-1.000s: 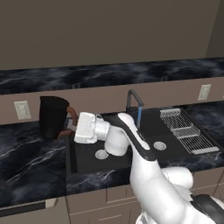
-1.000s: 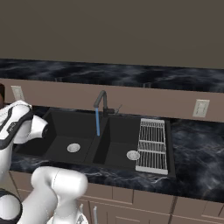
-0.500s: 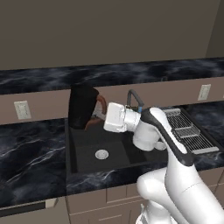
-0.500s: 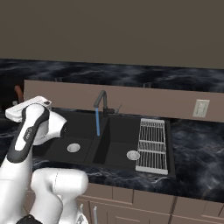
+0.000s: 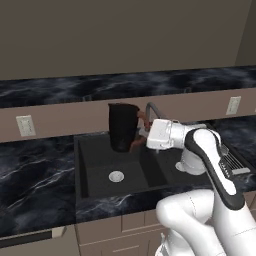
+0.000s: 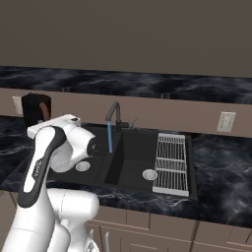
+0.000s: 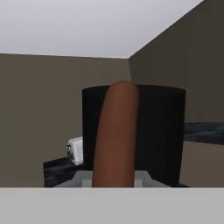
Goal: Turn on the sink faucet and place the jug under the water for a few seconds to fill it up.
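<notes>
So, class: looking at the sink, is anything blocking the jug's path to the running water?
Nothing visible does. The jug, held by its handle in the gripper, hangs over the sink. The water falls from the faucet with open basin between.

Even, dim, flat rendered light without glare; soft low-resolution edges blur the dark countertop.

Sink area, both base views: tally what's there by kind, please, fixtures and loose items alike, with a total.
Jugs: 1, the jug, held by its handle in the hand
Faucets: 1, the sink faucet, water running
Sink bowls: 2, one sink
Drains: 2
Drying racks: 1, the rack
Wall outlets: 2
Total: 9
</notes>
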